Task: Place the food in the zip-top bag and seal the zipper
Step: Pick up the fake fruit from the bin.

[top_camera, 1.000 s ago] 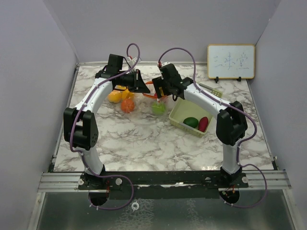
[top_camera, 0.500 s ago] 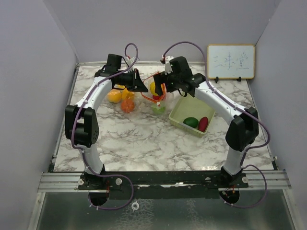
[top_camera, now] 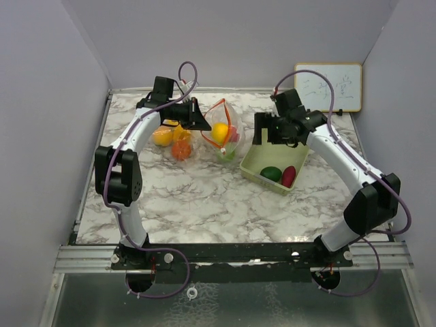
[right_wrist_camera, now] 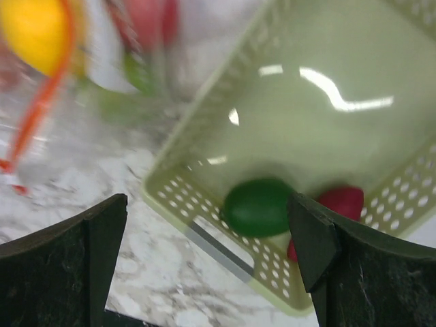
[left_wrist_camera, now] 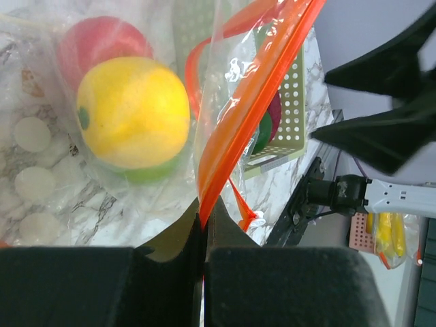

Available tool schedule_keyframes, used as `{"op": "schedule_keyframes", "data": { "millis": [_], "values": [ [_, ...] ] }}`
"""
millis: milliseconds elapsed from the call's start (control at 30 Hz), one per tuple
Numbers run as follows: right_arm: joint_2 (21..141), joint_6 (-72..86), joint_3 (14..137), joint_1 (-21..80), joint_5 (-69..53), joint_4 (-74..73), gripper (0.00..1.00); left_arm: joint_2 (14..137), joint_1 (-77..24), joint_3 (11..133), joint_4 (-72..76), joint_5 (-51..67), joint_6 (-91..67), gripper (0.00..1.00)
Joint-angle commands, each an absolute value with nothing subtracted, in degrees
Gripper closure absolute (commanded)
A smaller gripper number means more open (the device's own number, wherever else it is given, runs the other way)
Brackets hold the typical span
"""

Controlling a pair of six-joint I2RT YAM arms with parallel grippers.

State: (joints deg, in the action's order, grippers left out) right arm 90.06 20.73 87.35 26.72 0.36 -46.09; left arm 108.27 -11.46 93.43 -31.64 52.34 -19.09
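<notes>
A clear zip-top bag (top_camera: 223, 133) with an orange zipper strip (left_wrist_camera: 238, 116) stands open at the middle back. It holds a yellow fruit (left_wrist_camera: 133, 112), a red one (left_wrist_camera: 102, 41) and a green one. My left gripper (top_camera: 201, 125) is shut on the bag's orange rim (left_wrist_camera: 202, 214). My right gripper (top_camera: 267, 136) is open and empty above the pale green basket (top_camera: 272, 153), which holds a green fruit (right_wrist_camera: 259, 206) and a dark red one (right_wrist_camera: 344, 202). Orange and yellow fruits (top_camera: 174, 139) lie under the left arm.
A small whiteboard (top_camera: 334, 86) leans on the back wall at the right. Grey walls close in the marble table (top_camera: 204, 197) on three sides.
My right gripper let go of the yellow fruit into the bag and swung right, over the basket. The left gripper has kept hold of the bag's rim.
</notes>
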Motion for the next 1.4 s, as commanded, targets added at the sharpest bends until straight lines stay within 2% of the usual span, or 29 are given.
{"op": "schedule_keyframes", "data": {
  "millis": [0, 167, 533, 667, 767, 833, 867, 900, 1000, 1200, 1367],
  "values": [
    [91.07, 23.41, 80.04, 26.46, 0.05, -54.43, 0.00, 109.54, -11.41, 95.85, -31.06, 55.51, -17.72, 1.00],
    [94.74, 20.79, 75.23, 26.43, -1.46, -50.90, 0.00, 109.95, -11.43, 96.49, -31.23, 56.33, -17.67, 1.00],
    [104.15, 21.87, 75.31, 26.36, 7.73, -48.18, 0.00, 110.60, -11.38, 98.50, -31.80, 56.43, -18.21, 1.00],
    [105.15, 22.41, 72.68, 26.37, 6.58, -47.77, 0.04, 110.66, -11.38, 99.22, -32.42, 56.36, -18.28, 1.00],
    [104.65, 22.36, 71.62, 26.37, 5.98, -46.92, 0.17, 110.62, -11.42, 98.97, -32.42, 56.36, -18.35, 1.00],
    [104.45, 22.07, 72.17, 26.37, 6.07, -46.84, 0.41, 110.57, -11.42, 98.88, -32.43, 56.34, -18.37, 1.00],
    [104.20, 22.11, 72.81, 26.37, 6.45, -47.08, 0.56, 110.57, -11.38, 98.79, -32.48, 56.35, -18.37, 1.00],
    [103.60, 22.09, 73.50, 26.37, 6.99, -47.37, 0.66, 110.57, -11.38, 98.87, -32.51, 56.34, -18.37, 1.00],
    [101.29, 21.83, 77.76, 26.37, 8.57, -49.25, 0.81, 110.57, -11.38, 98.72, -32.61, 56.34, -18.10, 1.00],
    [95.91, 19.35, 88.97, 26.37, 1.93, -48.22, 0.89, 110.79, -11.40, 98.53, -32.93, 56.45, -17.56, 1.00],
    [92.27, 22.17, 90.13, 26.32, -22.47, -29.89, 0.89, 110.73, -11.38, 98.56, -32.94, 56.61, -17.56, 1.00]
  ]
}}
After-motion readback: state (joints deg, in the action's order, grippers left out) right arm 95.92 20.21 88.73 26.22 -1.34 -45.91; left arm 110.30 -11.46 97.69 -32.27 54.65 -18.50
